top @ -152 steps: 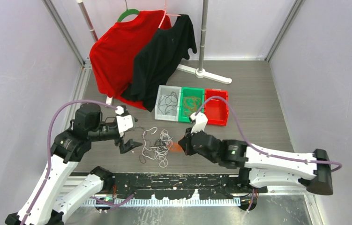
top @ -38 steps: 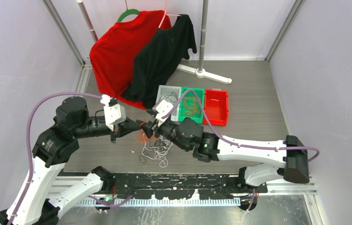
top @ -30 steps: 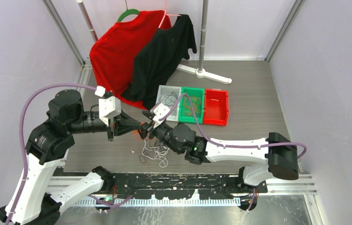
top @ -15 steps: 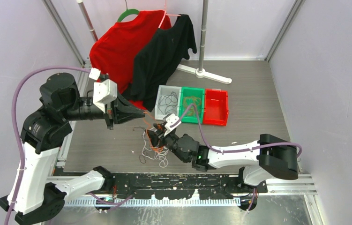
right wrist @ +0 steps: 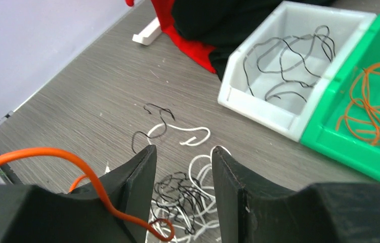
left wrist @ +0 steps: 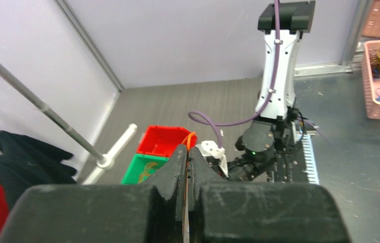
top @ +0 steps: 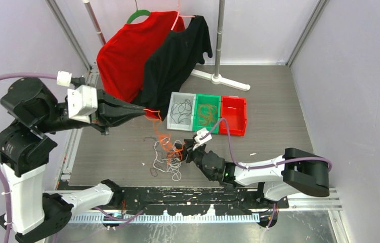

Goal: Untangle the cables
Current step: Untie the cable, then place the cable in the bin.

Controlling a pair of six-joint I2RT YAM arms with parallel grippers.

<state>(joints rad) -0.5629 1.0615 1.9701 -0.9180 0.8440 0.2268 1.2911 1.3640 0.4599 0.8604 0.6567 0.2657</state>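
Note:
A tangle of white and black cables (top: 170, 161) lies on the table near the front. An orange cable (top: 161, 132) rises out of it to my left gripper (top: 146, 112), which is raised and shut on the cable's upper end. In the left wrist view the fingers (left wrist: 180, 162) pinch the orange cable (left wrist: 192, 137). My right gripper (top: 182, 150) hangs low over the right side of the tangle, open. In the right wrist view the cable tangle (right wrist: 187, 195) shows between the spread fingers (right wrist: 142, 167). There the orange cable (right wrist: 51, 152) crosses in front of the left finger.
Three bins stand in a row behind the tangle: a white bin (top: 172, 112) holding black cords, a green bin (top: 197, 115) holding orange-brown cords, and a red bin (top: 234, 121). A red shirt (top: 124, 58) and black shirt (top: 177, 55) hang on a rack (top: 220, 40) at the back.
My left gripper has risen and drawn back to the left, pulling the orange cable up out of the tangle. My right gripper has stayed at about the same height, its jaws now partly open.

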